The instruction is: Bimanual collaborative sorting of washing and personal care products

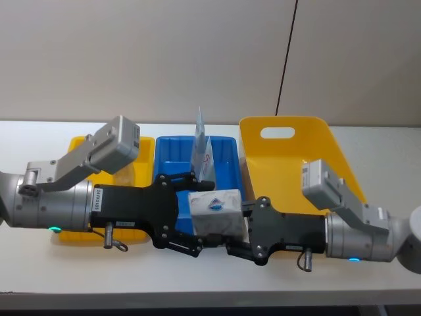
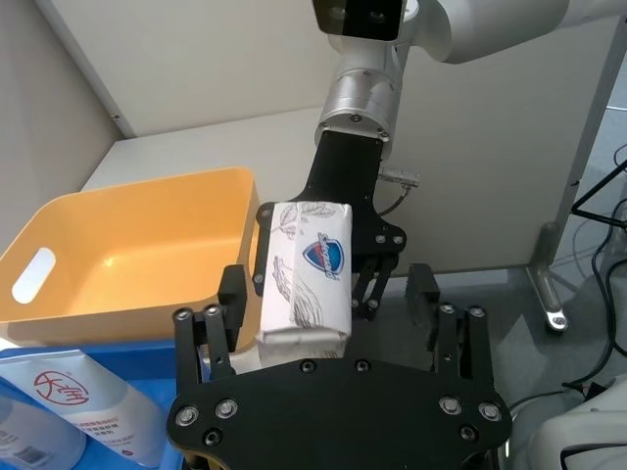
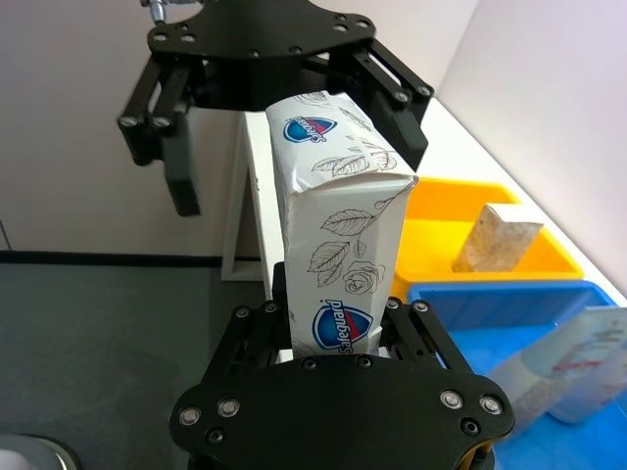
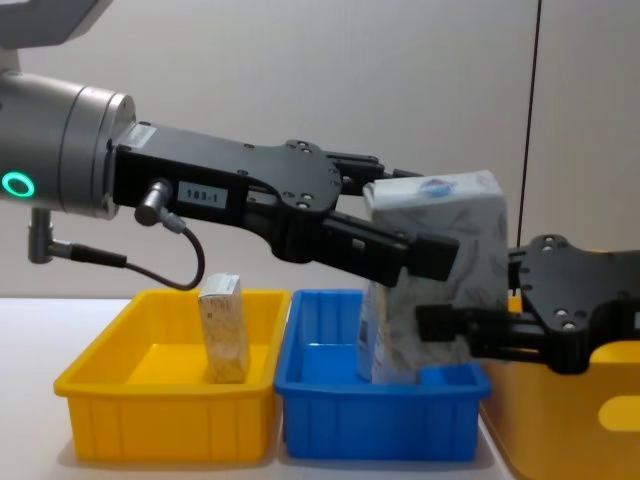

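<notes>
One pouch (image 1: 214, 212) hangs mid-air, right end effector (image 3: 340, 315) clamped on it, left end effector (image 2: 328, 294) apart round it; if right lets go early, prob. drops past blue bin (image 1: 172, 157).

Both arms reach inward, grippers facing each other; left gripper (image 1: 199, 214) gapes wide around the white pouch (image 1: 214, 209); right gripper (image 1: 238, 227) clamps its other end.

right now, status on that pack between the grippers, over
Right gripper shut on white leaf-print pack, held in the air. Left gripper open around its other end, not clamped. Blue bin below, upright pouch standing in it.
</notes>
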